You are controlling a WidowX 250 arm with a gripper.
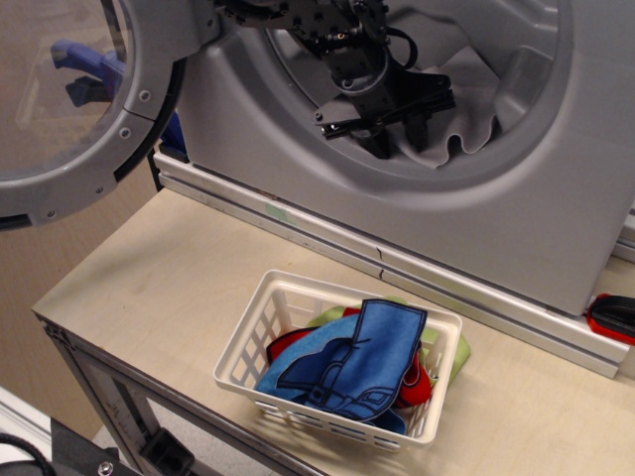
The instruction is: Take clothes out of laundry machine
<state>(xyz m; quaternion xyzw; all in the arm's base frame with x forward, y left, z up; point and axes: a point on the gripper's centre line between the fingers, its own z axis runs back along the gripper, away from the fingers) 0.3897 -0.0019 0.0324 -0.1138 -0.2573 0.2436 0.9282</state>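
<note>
One view was all we had, looking down at the machine (476, 228) from the front. Our gripper (402, 134) hung inside the drum mouth, its two dark fingers (377, 142) pointing down and set close together. The cloth (466, 104) lay behind it and off to its right as the camera saw it, its rippled lower edge draped along the drum's inner lip. A fold of it rose up between or just behind the fingers, so we judged them still closing on the cloth, though the dark jaws hid the contact itself.

The cloth's long run went sideways from the gripper, toward the right wall of the drum, and most of it sat deeper in than the fingers. So the pull we expected had to come outward over the lip, toward the camera and down, dragging that trailing length after it. The basket (248, 342) stood well below and in front of the gripper, already holding the blue piece (362, 362). The door (109, 169) swung open far to the gripper's left, clear of that path.
</note>
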